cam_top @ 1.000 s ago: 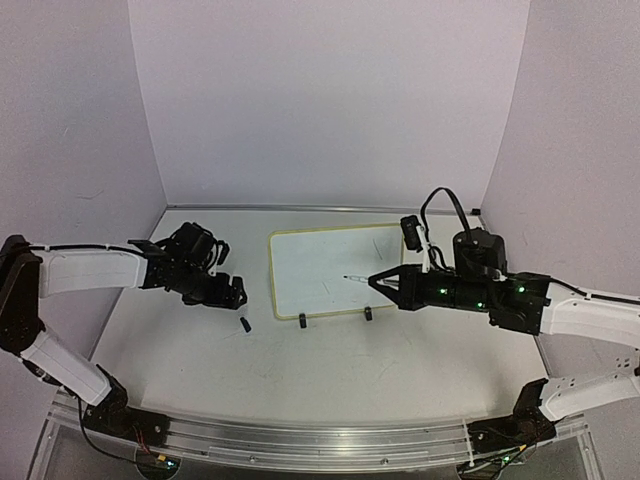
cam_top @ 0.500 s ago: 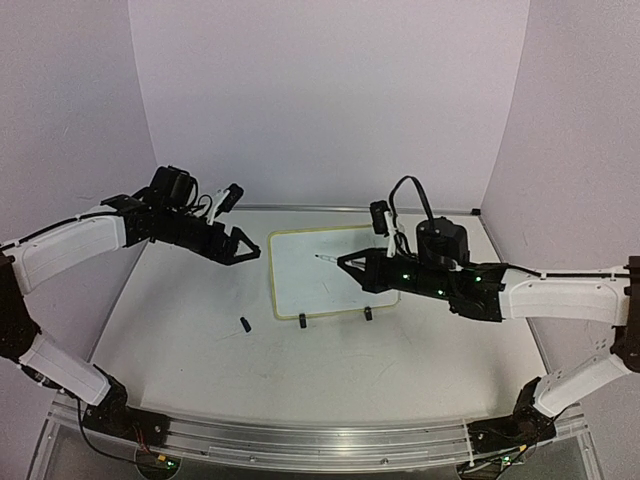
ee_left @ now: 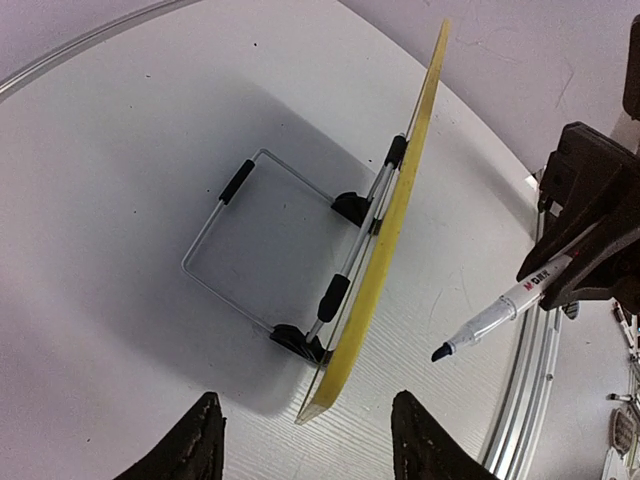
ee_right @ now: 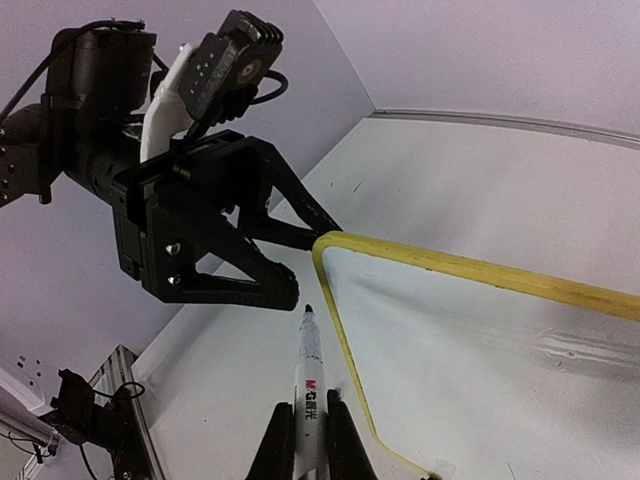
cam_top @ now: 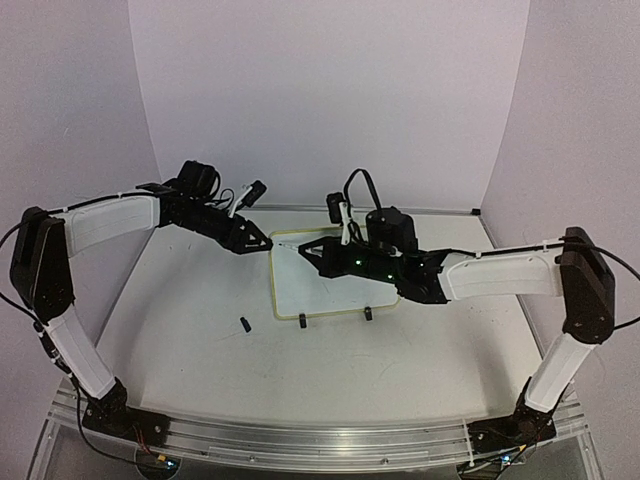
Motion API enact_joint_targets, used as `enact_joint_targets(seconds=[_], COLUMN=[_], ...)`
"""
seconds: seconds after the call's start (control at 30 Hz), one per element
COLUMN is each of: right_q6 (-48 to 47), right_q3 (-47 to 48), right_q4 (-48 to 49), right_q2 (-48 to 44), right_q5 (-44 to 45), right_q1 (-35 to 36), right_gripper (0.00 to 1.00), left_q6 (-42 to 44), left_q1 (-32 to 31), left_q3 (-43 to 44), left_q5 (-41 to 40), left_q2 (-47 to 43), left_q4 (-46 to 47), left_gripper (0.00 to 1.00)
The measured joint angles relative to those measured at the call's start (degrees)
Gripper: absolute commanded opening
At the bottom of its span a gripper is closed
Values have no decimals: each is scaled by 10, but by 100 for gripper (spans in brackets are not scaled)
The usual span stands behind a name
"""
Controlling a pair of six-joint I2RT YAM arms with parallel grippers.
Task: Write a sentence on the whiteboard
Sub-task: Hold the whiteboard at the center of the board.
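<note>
The whiteboard, white with a thin yellow frame, stands tilted on the table on two black clip feet. My left gripper is at its far left corner. In the left wrist view that yellow corner lies between the open fingers, with a gap on each side. My right gripper is shut on a white marker. The uncapped dark tip points just outside the board's left edge, close to the left gripper's fingers. The marker also shows in the left wrist view.
A small black marker cap lies on the table left of the board's near edge. A wire stand props the board from behind. Purple walls enclose the table, and a metal rail runs along its near edge.
Both arms swung in toward the board's far left corner. The left gripper rose from the table near the cap and its jaws narrowed. The right gripper carried the marker leftward across the board.
</note>
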Motion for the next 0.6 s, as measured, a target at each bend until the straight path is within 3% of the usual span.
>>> enact_joint_targets(seconds=[0.3,0.6], right_q6=[0,0], right_q3=[0,0], right_q4=[19,27], right_q2=[1,1], right_q5=[18,24], right_q1=[0,0], right_gripper=[0,0], left_q6=[9,13], left_q1=[0,0], left_q3=[0,0], left_q5=[23,41], left_q2=[11,25], left_q4=[16,25], left_gripper=[31,17])
